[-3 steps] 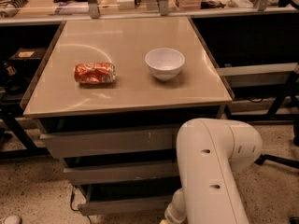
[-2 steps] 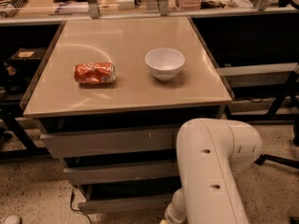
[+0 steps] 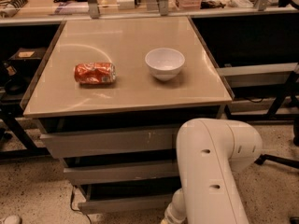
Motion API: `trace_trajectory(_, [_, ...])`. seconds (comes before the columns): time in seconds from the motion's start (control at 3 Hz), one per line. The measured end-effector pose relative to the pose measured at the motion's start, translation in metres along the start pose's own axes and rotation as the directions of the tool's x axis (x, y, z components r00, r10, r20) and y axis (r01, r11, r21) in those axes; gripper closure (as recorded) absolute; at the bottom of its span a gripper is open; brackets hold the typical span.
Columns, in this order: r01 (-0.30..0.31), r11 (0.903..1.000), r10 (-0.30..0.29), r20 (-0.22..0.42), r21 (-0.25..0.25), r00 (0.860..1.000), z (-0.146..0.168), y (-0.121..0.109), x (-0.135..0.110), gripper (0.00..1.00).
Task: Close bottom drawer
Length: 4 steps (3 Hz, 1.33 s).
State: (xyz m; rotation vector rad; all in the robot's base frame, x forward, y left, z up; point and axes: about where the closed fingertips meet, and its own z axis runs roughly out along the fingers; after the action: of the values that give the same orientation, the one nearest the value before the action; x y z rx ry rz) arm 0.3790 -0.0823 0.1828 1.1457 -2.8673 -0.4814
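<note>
The bottom drawer (image 3: 124, 203) is the lowest of three grey drawer fronts under the tan table top (image 3: 126, 97). Its flat front stands a little forward of the cabinet, with a dark gap above it. My white arm (image 3: 210, 171) reaches down in front of the cabinet's right side. The gripper is hidden below the arm at the bottom edge of the view, near the right end of the bottom drawer.
A crushed red can (image 3: 95, 73) lies on its side on the table's left, and a white bowl (image 3: 164, 63) stands to its right. The top drawer front (image 3: 110, 142) and middle front (image 3: 119, 171) sit above. A cable (image 3: 72, 200) lies on the speckled floor at left.
</note>
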Motion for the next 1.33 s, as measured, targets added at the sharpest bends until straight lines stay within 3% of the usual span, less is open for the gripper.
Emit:
trace_trajectory(0.67, [0.022,0.9985,-0.023,0.012,0.050,1.000,0.006,-0.021,-0.020,0.91])
trace_trajectory(1.0, [0.035,0.9969,-0.036,0.023,0.070,0.999,0.009,-0.030,-0.030,1.00])
trace_trajectory(1.33, [0.066,0.9924,-0.069,0.026,0.104,0.997,0.008,-0.039,-0.046,1.00])
